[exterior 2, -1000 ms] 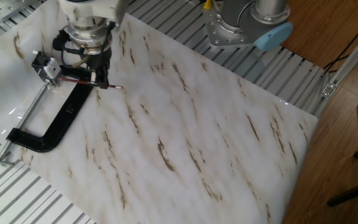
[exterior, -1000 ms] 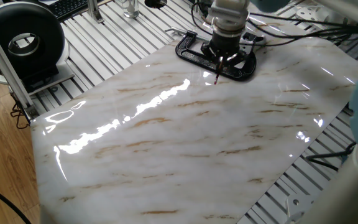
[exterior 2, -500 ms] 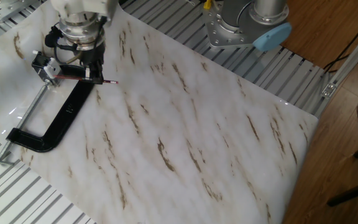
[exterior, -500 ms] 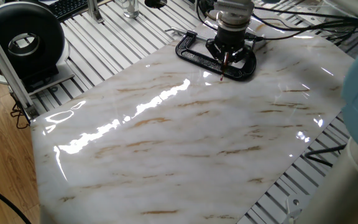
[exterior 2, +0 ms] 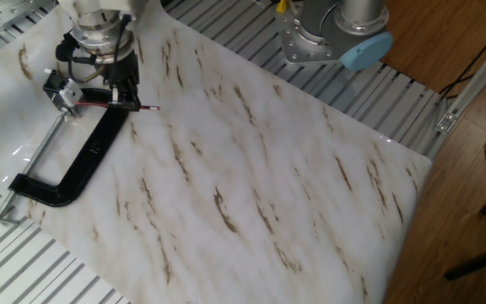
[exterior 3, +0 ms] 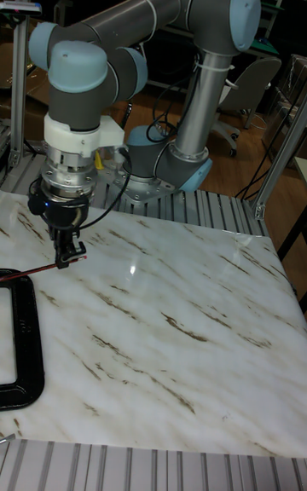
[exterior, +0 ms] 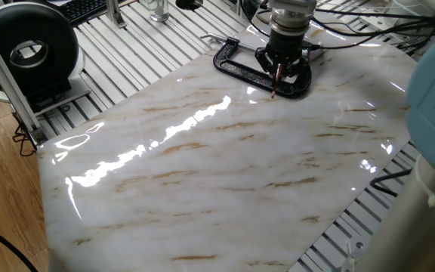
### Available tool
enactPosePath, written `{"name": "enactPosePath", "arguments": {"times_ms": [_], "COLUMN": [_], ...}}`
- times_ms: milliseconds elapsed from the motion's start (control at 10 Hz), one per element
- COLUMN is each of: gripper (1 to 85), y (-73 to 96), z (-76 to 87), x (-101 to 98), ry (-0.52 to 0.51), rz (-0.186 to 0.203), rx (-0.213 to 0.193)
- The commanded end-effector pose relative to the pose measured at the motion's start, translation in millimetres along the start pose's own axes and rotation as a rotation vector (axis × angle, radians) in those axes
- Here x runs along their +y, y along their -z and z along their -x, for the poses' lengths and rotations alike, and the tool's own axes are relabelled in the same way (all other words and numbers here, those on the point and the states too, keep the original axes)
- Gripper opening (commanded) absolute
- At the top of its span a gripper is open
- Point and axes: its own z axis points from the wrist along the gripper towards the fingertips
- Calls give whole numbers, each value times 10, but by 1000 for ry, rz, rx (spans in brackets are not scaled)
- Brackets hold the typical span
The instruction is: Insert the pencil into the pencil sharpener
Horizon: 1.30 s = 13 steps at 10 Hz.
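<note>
The dark red pencil (exterior 2: pixel 99 104) lies level just above the marble board, held across its middle by my gripper (exterior 2: pixel 125 99), which is shut on it. One end of the pencil points at the small black-and-silver pencil sharpener (exterior 2: pixel 62 90) near the board's corner. That end reaches the sharpener's side; whether it is inside cannot be told. In one fixed view the gripper (exterior: pixel 280 73) hides the sharpener and the pencil (exterior: pixel 274 89) sticks out toward me. In the tall fixed view the pencil (exterior 3: pixel 30 270) runs left from the gripper (exterior 3: pixel 64 259).
A black C-clamp (exterior 2: pixel 83 165) lies on the marble board (exterior 2: pixel 251 186) beside the sharpener, under the pencil's path. The arm's base (exterior 2: pixel 336 34) stands off the far edge. A round black device (exterior: pixel 25 49) and cables (exterior: pixel 368 34) sit beyond the board.
My gripper has carried the pencil toward the sharpener, so its leading end now sits at the sharpener's side. The grip on the pencil is unchanged.
</note>
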Motion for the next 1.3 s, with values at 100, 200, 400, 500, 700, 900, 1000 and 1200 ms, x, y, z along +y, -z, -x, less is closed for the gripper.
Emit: {"name": "enactPosePath", "arguments": {"times_ms": [100,200,400,500,700,900,1000,1200], "gripper": [10,10,10,10,10,10,10,10], "y": [-78,-94,-102,-115,-133,-121,-109,-106], "z": [-60,-44,-41,-50,-68,-104,-122,-153], "x": [69,102,148,168,213,256,272,300], "ry": [-20,-42,-61,-64,-74,-81,-81,-87], "rz": [-35,-36,-37,-38,-39,-35,-34,-33], "rx": [-45,-58,-61,-62,-64,-59,-56,-55]}}
